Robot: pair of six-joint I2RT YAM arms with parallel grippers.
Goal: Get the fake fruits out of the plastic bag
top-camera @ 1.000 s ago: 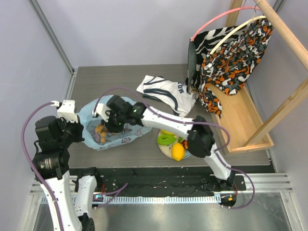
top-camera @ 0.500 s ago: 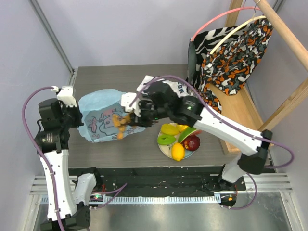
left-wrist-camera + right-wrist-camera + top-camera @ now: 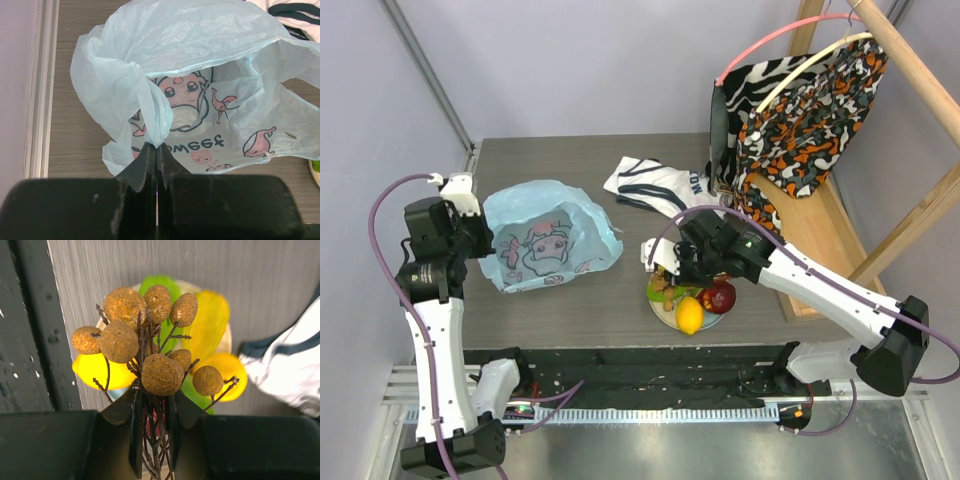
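The light-blue plastic bag (image 3: 545, 235) with pink cartoon prints lies at the left of the table. My left gripper (image 3: 480, 245) is shut on a gathered fold of the bag's (image 3: 200, 75) left edge, right at the left gripper's (image 3: 157, 150) tips. My right gripper (image 3: 665, 275) hovers over the plate (image 3: 663, 314), shut on the twiggy stems of the brownish grape bunch (image 3: 160, 372). On the plate lie a yellow lemon (image 3: 690, 315) and a red apple (image 3: 720, 297). Green (image 3: 160, 285) and yellow (image 3: 212, 320) fruit pieces show below the bunch.
A white shirt with dark lettering (image 3: 665, 188) lies behind the plate. A wooden rack (image 3: 830, 230) with patterned garments on hangers (image 3: 790, 110) fills the right side. A dark rail (image 3: 650, 360) runs along the table's near edge.
My right gripper has carried the grape bunch out of the bag and rightward to above the plate. The left gripper keeps its hold on the bag, which has shifted and slumped.
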